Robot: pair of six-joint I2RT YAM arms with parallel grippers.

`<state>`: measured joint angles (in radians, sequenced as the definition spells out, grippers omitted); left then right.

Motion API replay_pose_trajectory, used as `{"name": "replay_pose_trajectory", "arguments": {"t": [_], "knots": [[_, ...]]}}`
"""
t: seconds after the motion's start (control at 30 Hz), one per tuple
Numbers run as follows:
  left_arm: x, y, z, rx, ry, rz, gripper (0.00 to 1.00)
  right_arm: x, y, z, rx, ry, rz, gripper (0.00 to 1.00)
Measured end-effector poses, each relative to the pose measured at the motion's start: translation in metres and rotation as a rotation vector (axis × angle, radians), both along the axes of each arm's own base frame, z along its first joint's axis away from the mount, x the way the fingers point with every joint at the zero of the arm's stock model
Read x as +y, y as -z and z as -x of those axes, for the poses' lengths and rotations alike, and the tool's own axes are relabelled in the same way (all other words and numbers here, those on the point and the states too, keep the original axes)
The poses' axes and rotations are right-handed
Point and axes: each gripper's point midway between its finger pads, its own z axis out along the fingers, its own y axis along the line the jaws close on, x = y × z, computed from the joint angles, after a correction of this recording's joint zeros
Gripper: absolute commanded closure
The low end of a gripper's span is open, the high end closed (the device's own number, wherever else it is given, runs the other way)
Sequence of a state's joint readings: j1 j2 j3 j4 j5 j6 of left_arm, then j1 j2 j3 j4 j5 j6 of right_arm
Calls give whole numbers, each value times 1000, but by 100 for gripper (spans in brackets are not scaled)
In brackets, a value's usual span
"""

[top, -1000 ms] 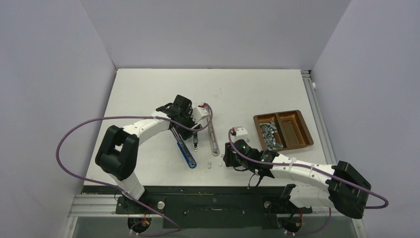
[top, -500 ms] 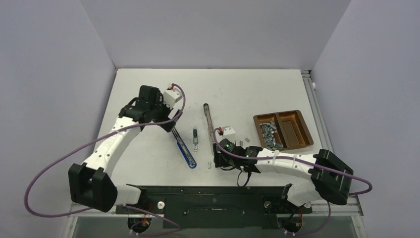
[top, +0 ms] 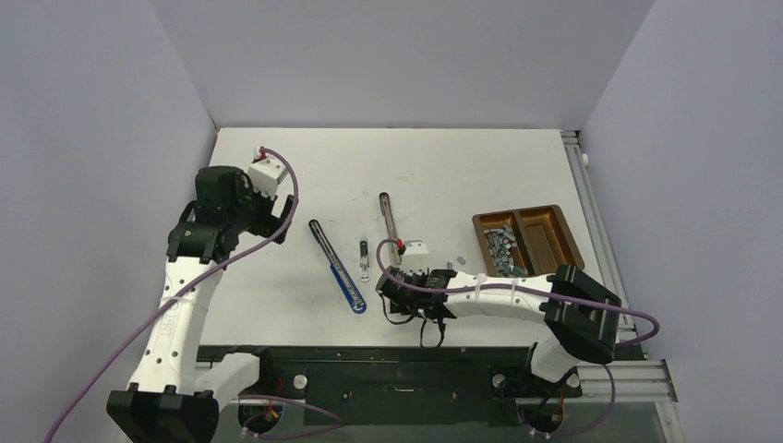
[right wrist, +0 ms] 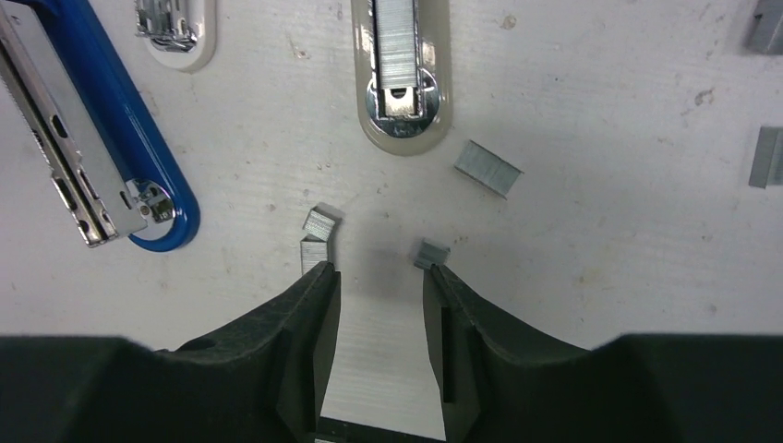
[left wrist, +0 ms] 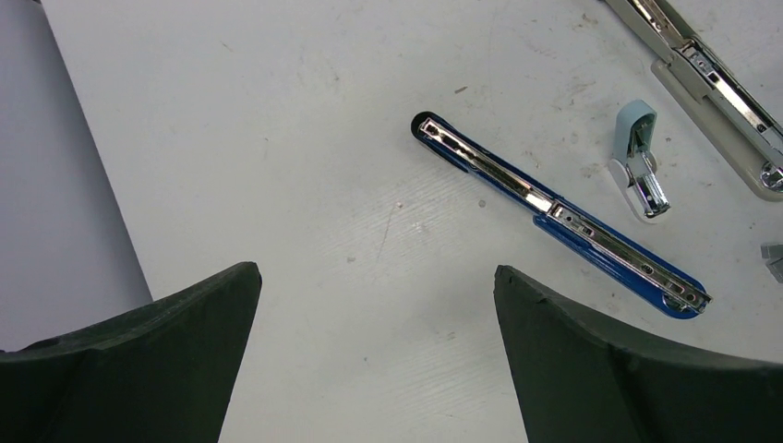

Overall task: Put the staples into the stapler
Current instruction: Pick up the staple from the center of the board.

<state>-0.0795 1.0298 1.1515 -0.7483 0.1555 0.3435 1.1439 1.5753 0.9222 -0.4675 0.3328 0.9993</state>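
Two staplers lie opened flat on the table: a blue stapler (top: pixel 337 268) (right wrist: pixel 92 138) and a beige stapler (top: pixel 391 231) (right wrist: pixel 399 74) with a row of staples in its channel. Loose staples (right wrist: pixel 320 221) (right wrist: pixel 431 251) (right wrist: pixel 487 168) lie just off the beige stapler's near end. My right gripper (right wrist: pixel 377 272) hovers low over them, open, one fingertip (right wrist: pixel 319 277) beside a strip on the left, the other (right wrist: pixel 439 277) next to a small block, nothing between the fingers. My left gripper (left wrist: pixel 377 277) is wide open and empty over bare table, left of the blue stapler (left wrist: pixel 554 212).
A brown two-compartment tray (top: pixel 572 242) at the right holds a heap of staples (top: pixel 501 247) in its left half. A small pale blue-grey and chrome piece (top: pixel 364 258) (left wrist: pixel 637 161) lies between the staplers. More strips (right wrist: pixel 764 157) lie to the right.
My left arm has let go by the staplers, opened, and drawn back to the far left. My right gripper has slid left along the table's front to the loose staples.
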Motion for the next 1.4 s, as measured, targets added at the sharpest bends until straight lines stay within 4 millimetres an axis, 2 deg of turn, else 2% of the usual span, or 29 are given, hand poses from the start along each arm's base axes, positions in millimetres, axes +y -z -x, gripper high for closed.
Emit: {"name": "replay_pose_trajectory", "arguments": {"t": [0.13, 0.3, 0.47, 0.7, 1.0, 1.2, 1.4], "knots": [[-2, 13, -2, 53, 9, 3, 4, -7, 3, 6, 0, 39, 28, 66], [-3, 20, -5, 77, 17, -1, 4, -11, 3, 5, -2, 99, 23, 66], [-5, 20, -5, 78, 32, 0, 4, -12, 5, 3, -4, 156, 3, 67], [-7, 22, -5, 83, 46, 7, 3, -16, 16, 3, 10, 210, 20, 71], [-9, 22, -5, 81, 60, 9, 3, -21, 18, -2, 12, 243, 21, 71], [-10, 21, -6, 80, 62, 11, 3, -29, 29, -3, 21, 256, 55, 71], [-10, 21, -6, 80, 64, 12, 2, -28, 29, -4, 18, 252, 50, 74]]}}
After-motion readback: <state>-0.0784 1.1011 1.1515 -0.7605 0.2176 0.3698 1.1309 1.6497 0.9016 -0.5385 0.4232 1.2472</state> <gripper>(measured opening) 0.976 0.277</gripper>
